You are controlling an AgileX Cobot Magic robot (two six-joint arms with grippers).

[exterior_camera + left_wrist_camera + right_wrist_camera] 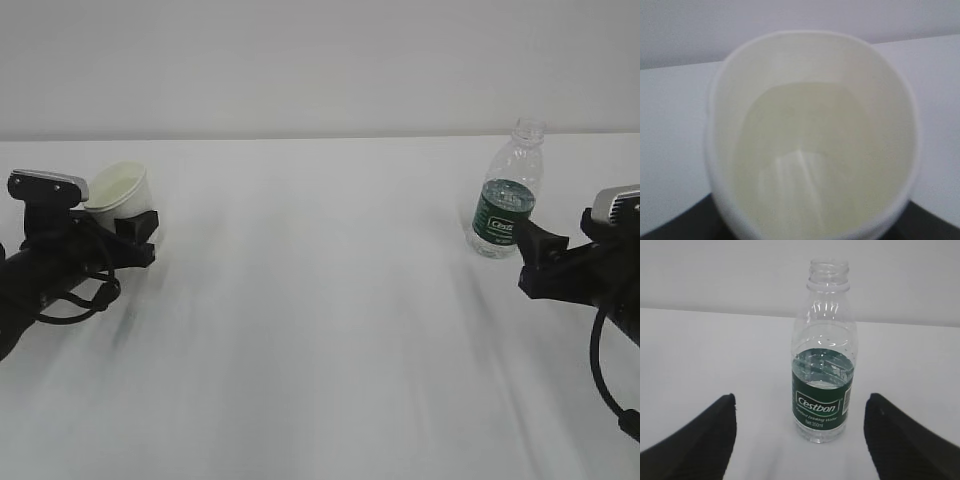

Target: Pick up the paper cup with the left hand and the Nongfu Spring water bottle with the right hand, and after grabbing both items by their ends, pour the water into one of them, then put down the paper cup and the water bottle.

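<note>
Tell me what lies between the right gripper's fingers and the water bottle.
Nothing: in the right wrist view only bare white table separates the open right gripper from the upright, uncapped water bottle.

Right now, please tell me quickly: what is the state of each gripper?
Left gripper: closed on the paper cup, which is tilted.
Right gripper: open, holding nothing; the water bottle stands just ahead of it.

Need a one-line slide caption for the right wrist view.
Open right gripper faces an upright, uncapped water bottle, green label, partly filled, standing on the white table.
</note>
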